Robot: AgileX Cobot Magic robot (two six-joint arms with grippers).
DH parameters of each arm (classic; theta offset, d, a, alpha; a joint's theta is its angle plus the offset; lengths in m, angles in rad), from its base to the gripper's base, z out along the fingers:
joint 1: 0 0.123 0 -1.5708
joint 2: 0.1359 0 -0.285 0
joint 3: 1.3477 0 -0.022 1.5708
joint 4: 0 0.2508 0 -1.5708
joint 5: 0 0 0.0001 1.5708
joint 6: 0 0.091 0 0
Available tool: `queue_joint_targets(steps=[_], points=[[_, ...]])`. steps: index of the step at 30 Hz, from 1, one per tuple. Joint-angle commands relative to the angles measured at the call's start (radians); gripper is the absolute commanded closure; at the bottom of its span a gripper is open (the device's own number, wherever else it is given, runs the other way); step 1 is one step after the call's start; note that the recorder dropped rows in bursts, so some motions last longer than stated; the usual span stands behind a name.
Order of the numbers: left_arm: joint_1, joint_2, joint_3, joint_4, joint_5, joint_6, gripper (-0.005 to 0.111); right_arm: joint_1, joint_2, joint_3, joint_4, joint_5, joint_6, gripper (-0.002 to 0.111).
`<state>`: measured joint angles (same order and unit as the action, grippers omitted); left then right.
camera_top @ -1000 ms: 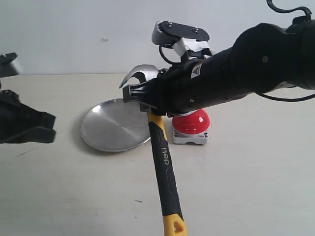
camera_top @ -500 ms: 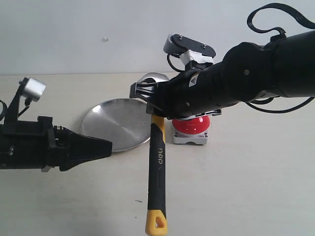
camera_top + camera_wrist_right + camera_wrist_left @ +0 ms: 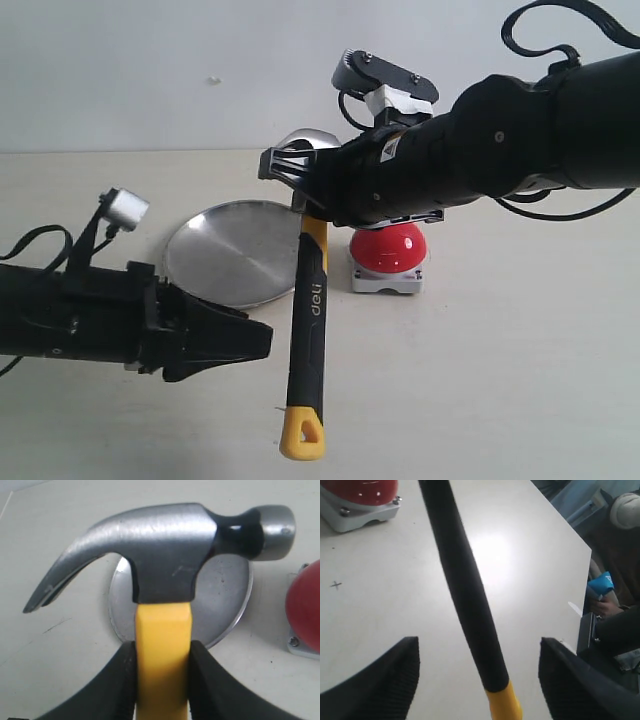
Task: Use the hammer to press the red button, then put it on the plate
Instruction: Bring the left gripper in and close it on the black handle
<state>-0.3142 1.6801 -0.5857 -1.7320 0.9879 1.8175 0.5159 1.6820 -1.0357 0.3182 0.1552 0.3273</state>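
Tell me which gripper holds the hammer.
The right gripper: it clamps the hammer by its yellow neck. The left gripper stands open astride the black handle, not touching.

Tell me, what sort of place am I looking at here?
Most likely a robotics test bench, not a real workshop: two black robot arms reach over a pale table before a plain wall, and the props are a claw hammer, a red button and a silver plate.
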Motion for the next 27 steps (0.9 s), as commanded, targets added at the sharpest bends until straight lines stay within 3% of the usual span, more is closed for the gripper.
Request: queue_joint_targets(steps=[1,16,27], points=[[-0.057,0.035,-0.051,-0.012,-0.013,-0.001,0.041,-0.003,-0.009,-0.018,-0.002,-0.039,-0.001,0.108],[-0.075,0.163,-0.153,-0.012,-0.037,-0.049,0.041,-0.003,-0.009,-0.018,-0.002,-0.029,-0.001,0.108],[-0.075,0.227,-0.209,-0.012,0.018,-0.073,0.041,-0.003,-0.009,-0.018,-0.002,-0.049,-0.001,0.108]])
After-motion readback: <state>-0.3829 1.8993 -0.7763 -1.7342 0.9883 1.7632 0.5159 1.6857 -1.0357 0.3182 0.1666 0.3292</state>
